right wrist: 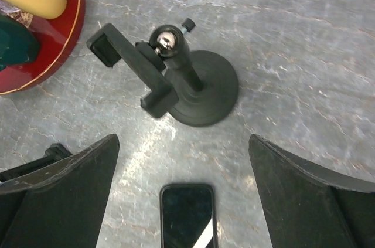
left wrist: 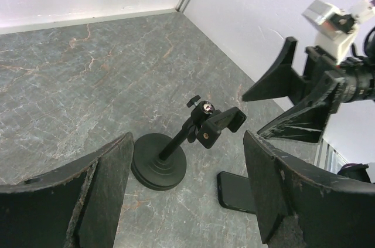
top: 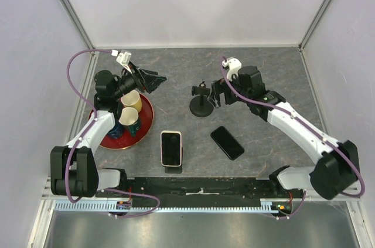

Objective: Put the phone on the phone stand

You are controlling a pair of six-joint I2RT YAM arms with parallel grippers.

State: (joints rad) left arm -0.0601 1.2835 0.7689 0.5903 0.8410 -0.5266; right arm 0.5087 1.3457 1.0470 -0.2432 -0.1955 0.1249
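tray [top: 111, 140]: red, at the left of the table [top: 263, 66], with cups [top: 132, 100] standing in it.
left gripper [top: 153, 81]: raised off the table just beyond the tray's far edge, pointed toward the stand, fingers spread wide, gripping nothing.
white phone [top: 171, 148]: propped up on a black holder, screen showing, by the near edge, just right of the tray and apart from it.
stand [top: 202, 106]: upright on its round base mid-table, between the two grippers; the clamp on its ball joint faces the near edge.
black phone [top: 227, 142]: flat, screen up, nearer than the stand and a little to its right, apart from the stand and from the white phone, touched by neither gripper.
right gripper [top: 217, 93]: just right of the stand's head, fingers wide apart, gripping nothing; its wrist view shows the stand and the black phone between them.
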